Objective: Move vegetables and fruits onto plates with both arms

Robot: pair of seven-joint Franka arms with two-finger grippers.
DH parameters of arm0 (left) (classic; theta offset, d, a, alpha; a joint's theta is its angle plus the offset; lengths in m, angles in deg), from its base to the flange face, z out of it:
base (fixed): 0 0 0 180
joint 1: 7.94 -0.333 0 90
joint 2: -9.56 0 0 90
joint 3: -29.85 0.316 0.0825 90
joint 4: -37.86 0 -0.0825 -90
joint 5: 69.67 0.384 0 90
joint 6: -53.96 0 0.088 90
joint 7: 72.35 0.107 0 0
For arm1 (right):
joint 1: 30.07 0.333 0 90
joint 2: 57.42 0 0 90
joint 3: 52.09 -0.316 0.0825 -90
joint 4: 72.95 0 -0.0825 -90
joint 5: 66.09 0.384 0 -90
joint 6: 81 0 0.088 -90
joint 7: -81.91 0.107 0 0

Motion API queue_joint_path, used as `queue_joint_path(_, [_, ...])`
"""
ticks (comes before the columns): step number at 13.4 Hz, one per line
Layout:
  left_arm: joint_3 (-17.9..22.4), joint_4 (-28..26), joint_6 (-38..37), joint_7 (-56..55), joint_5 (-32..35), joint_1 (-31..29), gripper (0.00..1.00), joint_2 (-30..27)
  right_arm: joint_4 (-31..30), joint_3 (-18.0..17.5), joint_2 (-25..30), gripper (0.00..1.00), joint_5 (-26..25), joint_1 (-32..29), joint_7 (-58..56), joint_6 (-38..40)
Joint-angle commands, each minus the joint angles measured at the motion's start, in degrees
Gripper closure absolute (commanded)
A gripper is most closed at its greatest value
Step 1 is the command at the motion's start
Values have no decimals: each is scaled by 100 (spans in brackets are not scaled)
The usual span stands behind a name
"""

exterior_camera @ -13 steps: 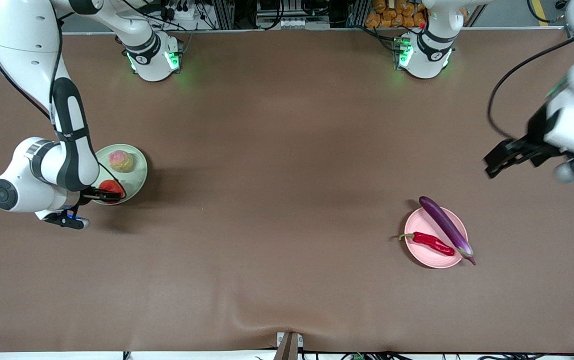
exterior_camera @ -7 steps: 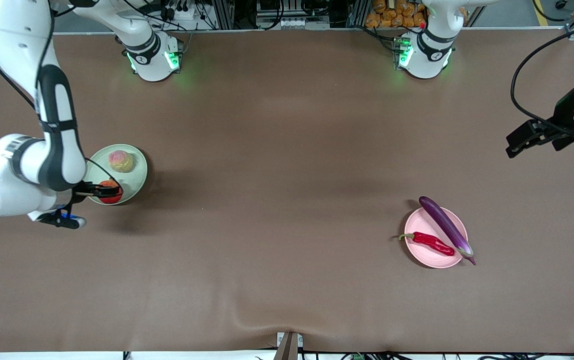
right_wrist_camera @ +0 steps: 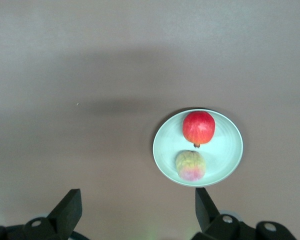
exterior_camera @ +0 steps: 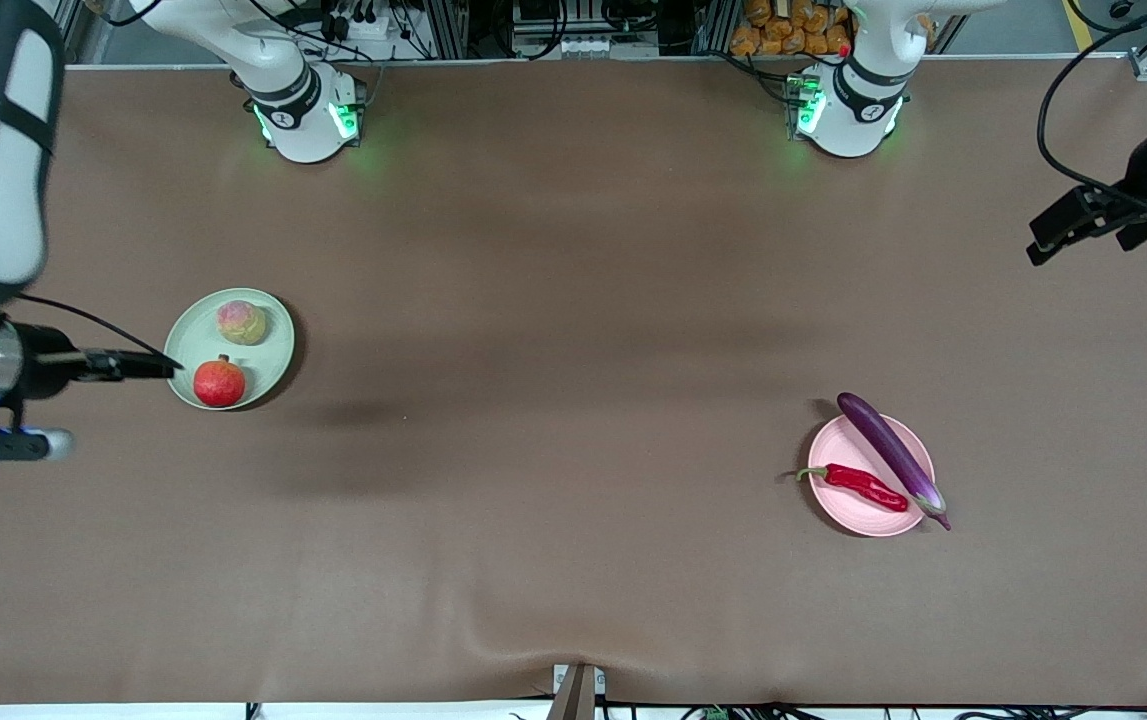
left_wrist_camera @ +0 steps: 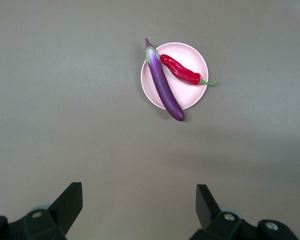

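My left pincer [exterior_camera: 1043, 243] hung wide over the desk [exterior_camera: 573, 420] at its own end, empty; my right pincer [exterior_camera: 158, 367] — wide too — hung beside the green plate [exterior_camera: 273, 345] holding peach [exterior_camera: 241, 322] and pomegranate [exterior_camera: 219, 383]. Eggplant [exterior_camera: 891, 452] and chili [exterior_camera: 865, 486] lay on the pink plate [exterior_camera: 858, 515].
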Motion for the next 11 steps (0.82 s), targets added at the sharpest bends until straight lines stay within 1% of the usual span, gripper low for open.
queue_joint_path(1, [-26,-344,32,120,-50,7,0,-325,330,-54,383,0,-59,2,-13,628])
queue_joint_path(4, [-44,-299,-3,619,-14,-28,0,-325,322,-28,796,0,-94,-129,-4,1122])
queue_joint_path(6, [-52,-299,-108,630,-6,-28,0,-326,278,-107,1069,0,-269,-208,5,1035])
queue_joint_path(7, [-52,-299,-109,630,-6,-28,0,-326,235,-255,1183,0,-366,-313,5,939])
queue_joint_path(8, [-61,-334,-109,630,-6,-28,0,-343,95,-596,1298,0,-436,-610,5,843])
queue_joint_path(9, [-96,-361,-100,612,-6,-19,0,-378,-150,-1008,1490,0,-628,-891,5,659])
queue_joint_path(11, [-132,-387,-91,604,-6,-28,0,-396,-800,-1651,1929,0,-1085,-1139,5,229])
